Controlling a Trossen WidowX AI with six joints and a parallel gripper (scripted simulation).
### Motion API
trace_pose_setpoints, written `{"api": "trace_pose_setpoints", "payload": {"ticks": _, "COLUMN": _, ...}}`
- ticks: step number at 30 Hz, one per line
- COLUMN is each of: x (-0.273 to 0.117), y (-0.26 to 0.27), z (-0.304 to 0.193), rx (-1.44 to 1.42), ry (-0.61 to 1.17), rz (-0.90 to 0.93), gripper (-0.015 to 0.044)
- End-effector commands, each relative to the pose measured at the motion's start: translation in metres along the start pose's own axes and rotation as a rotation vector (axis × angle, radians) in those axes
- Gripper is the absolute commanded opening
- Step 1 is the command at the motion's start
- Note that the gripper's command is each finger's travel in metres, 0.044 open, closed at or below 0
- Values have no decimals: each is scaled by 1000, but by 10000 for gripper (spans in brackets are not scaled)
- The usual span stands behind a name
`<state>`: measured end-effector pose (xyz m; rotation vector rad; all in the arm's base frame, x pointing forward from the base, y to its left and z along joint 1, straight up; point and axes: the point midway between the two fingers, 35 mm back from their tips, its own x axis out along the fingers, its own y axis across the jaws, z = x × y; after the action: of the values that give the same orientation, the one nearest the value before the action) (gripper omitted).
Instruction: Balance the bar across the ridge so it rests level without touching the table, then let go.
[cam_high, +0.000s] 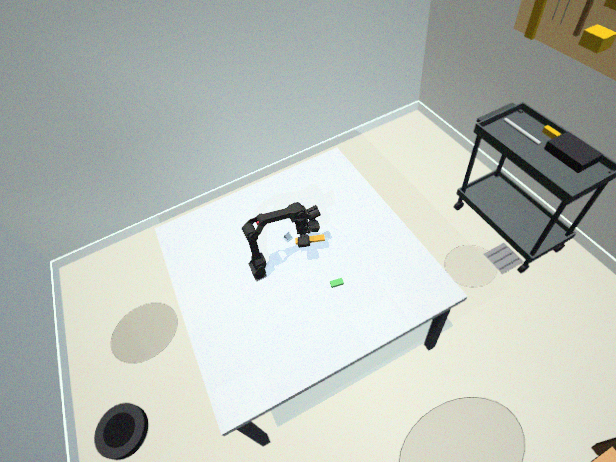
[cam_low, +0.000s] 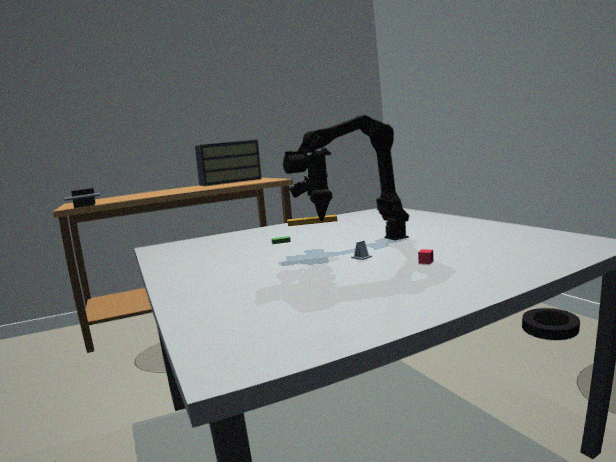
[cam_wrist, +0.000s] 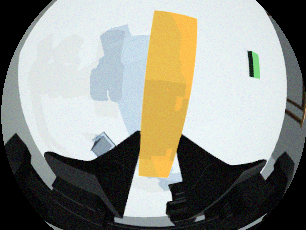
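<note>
The orange-yellow bar (cam_high: 317, 239) (cam_low: 302, 220) (cam_wrist: 167, 75) is held in the air above the table, its shadow apart from it. It looks roughly level. My gripper (cam_high: 303, 242) (cam_low: 322, 218) (cam_wrist: 160, 134) points down and is shut on the bar, nearer the end toward the arm's base than the far end. The small grey ridge (cam_high: 287, 236) (cam_low: 361, 250) (cam_wrist: 103, 144) stands on the table with nothing on it. It lies to the side of the bar, left of the fingers in the wrist view. The bar does not touch it.
A green block (cam_high: 337, 283) (cam_low: 281, 240) (cam_wrist: 255, 65) lies on the table, on the other side of the bar from the ridge. A red cube (cam_low: 425, 256) sits beyond the ridge, mostly hidden behind the arm in the top view. The arm's base (cam_high: 257, 268) (cam_low: 396, 229) stands on the table.
</note>
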<state>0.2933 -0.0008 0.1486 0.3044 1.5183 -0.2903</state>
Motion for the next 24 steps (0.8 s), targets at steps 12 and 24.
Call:
{"api": "trace_pose_setpoints", "payload": {"ticks": 12, "x": 0, "y": 46, "z": -36, "rx": 293, "ry": 7, "rz": -1, "gripper": 0}}
{"api": "trace_pose_setpoints", "payload": {"ticks": 24, "x": -1, "y": 79, "z": -68, "rx": 530, "ry": 11, "rz": 0, "gripper": 0}}
